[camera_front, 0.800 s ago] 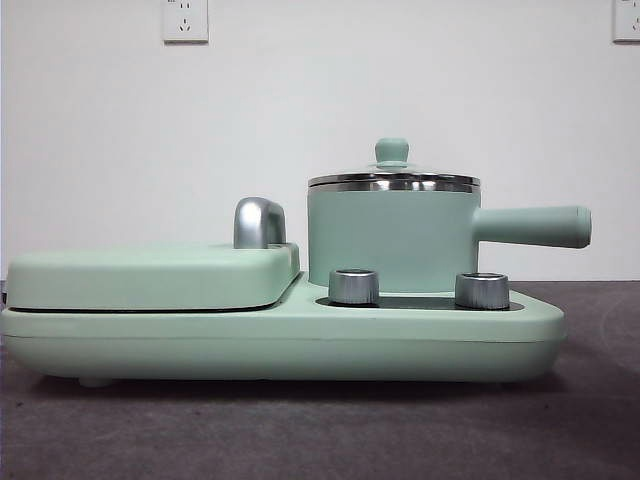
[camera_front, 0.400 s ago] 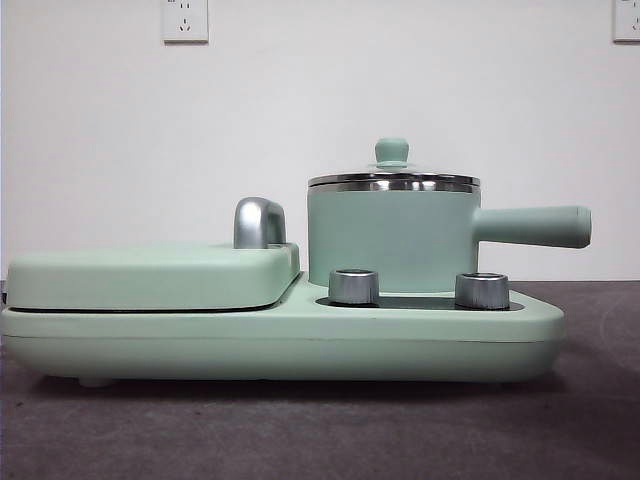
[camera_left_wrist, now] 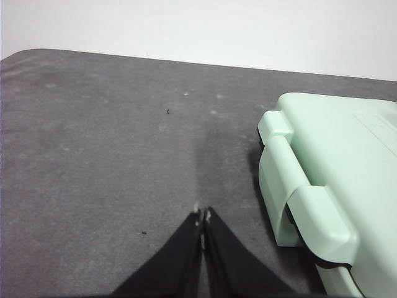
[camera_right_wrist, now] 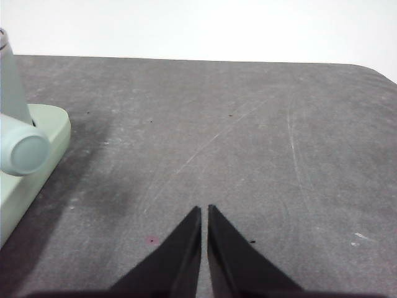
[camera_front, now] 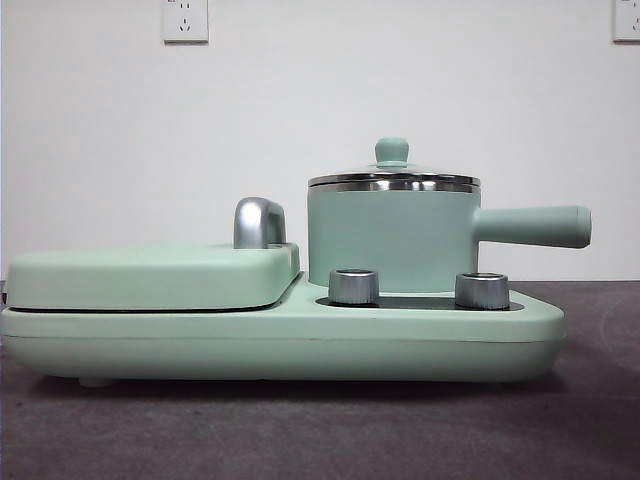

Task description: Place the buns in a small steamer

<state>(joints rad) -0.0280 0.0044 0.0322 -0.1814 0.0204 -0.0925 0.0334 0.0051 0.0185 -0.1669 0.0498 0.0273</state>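
The small steamer (camera_front: 392, 236) is a mint-green pot with a steel rim, a straight side handle (camera_front: 533, 226) and a green-knobbed glass lid (camera_front: 392, 152). It stands with the lid on, on the right half of a mint-green cooker base (camera_front: 280, 340). Its handle end also shows in the right wrist view (camera_right_wrist: 23, 154). The buns are out of view. My left gripper (camera_left_wrist: 203, 216) is shut and empty above bare table beside the cooker's end (camera_left_wrist: 322, 186). My right gripper (camera_right_wrist: 204, 211) is shut and empty above bare table, off the handle side.
A flat mint-green griddle lid (camera_front: 150, 275) with a chrome handle (camera_front: 258, 222) covers the cooker's left half. Two chrome knobs (camera_front: 354, 286) (camera_front: 481, 290) sit in front of the pot. The dark grey table (camera_right_wrist: 248, 136) extends on both sides; a white wall stands behind.
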